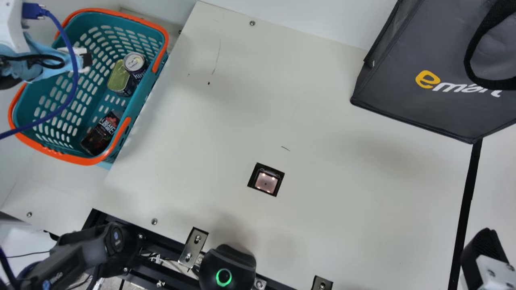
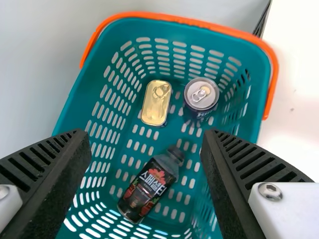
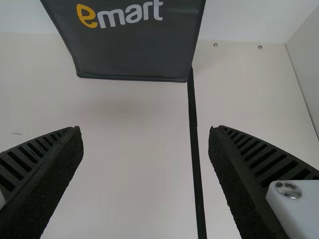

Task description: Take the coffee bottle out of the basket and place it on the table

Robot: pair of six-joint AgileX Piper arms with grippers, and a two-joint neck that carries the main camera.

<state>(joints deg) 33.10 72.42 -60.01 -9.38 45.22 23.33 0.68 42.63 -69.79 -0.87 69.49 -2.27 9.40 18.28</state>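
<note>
Our left claw (image 1: 86,61) hangs wide open above the basket (image 1: 82,161) beside the desk's left edge (image 1: 156,100). We see the coffee bottle (image 1: 99,135) lying inside near the close edge, with a can (image 1: 134,63) and gold tin (image 1: 119,76) toward the far edge. Our right claw (image 1: 485,253) is open too.

And there's the left arm (image 1: 11,34): white casing (image 1: 9,18), pale-blue part (image 1: 51,73), bright blue cable (image 1: 73,85) looping away! Below, a green ring (image 1: 217,276) glows on black! Right gripper (image 1: 485,241): ribbed black fingers (image 3: 251,172), silver screws (image 3: 288,189) on white
</note>
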